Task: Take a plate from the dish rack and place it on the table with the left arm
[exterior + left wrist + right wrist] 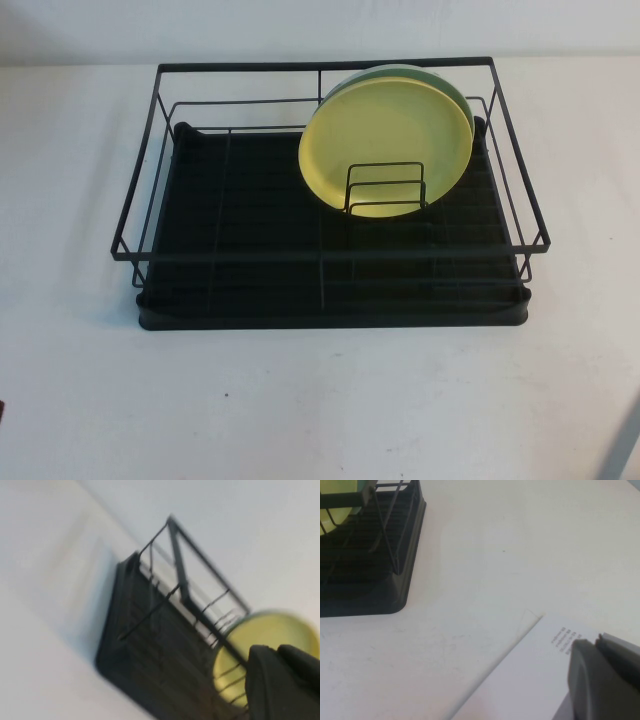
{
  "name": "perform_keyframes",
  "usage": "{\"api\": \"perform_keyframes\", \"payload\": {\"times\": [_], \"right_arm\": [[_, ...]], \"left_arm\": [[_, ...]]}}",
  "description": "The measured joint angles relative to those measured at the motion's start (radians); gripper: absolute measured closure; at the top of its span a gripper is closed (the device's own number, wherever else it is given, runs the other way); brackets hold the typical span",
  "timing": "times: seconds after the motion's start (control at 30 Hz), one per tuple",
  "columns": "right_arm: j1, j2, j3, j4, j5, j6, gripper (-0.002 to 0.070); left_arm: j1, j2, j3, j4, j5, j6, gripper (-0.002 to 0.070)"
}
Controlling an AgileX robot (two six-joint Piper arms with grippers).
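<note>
So the pale-yellow plate (385, 140) stands on edge in the small wire holder (385, 187), right-rear part of the black wire dish rack (330, 250), blue-green plate (462, 95) right behind it. Plenty of bare white worktop (300, 400) in front. Left gripper (282, 682) and right gripper (602, 677) only peek into their own wrist views, can't tell open or closed.

A: What sits on the desk (90, 400)?

B: A black wire dish rack (330, 250) with a black tray base, near the middle.

A: Anything in it?

B: A pale-yellow plate (385, 140) stands on edge in a small wire holder (385, 188), toward the rack's far right. A light blue-green plate (452, 88) stands just behind it, mostly hidden.

A: Any pincer?

B: Each pincer peeks into its own wrist view.
</note>
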Motion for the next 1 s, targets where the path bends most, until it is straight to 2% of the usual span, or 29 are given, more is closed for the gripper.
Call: {"api": "perform_keyframes", "payload": {"times": [0.17, 0.43, 0.53, 0.67, 0.8, 1.0], "right_arm": [[0.0, 0.0, 0.0, 0.0, 0.0, 0.0, 0.0696], [0.0, 0.0, 0.0, 0.0, 0.0, 0.0, 0.0696], [0.0, 0.0, 0.0, 0.0, 0.0, 0.0, 0.0696], [0.0, 0.0, 0.0, 0.0, 0.0, 0.0, 0.0696], [0.0, 0.0, 0.0, 0.0, 0.0, 0.0, 0.0696], [0.0, 0.0, 0.0, 0.0, 0.0, 0.0, 0.0696]], "left_arm": [[0.0, 0.0, 0.0, -0.073, -0.07, -0.023, 0.0678], [0.0, 0.0, 0.0, -0.082, -0.097, -0.019, 0.0678], [0.0, 0.0, 0.0, -0.086, -0.053, -0.017, 0.0678], [0.001, 0.012, -0.12, -0.059, 0.168, 0.117, 0.0678], [0.001, 0.158, -0.376, 0.022, 0.422, 0.305, 0.0678], [0.001, 0.471, -0.734, 0.092, 0.903, 0.757, 0.0678]]}}
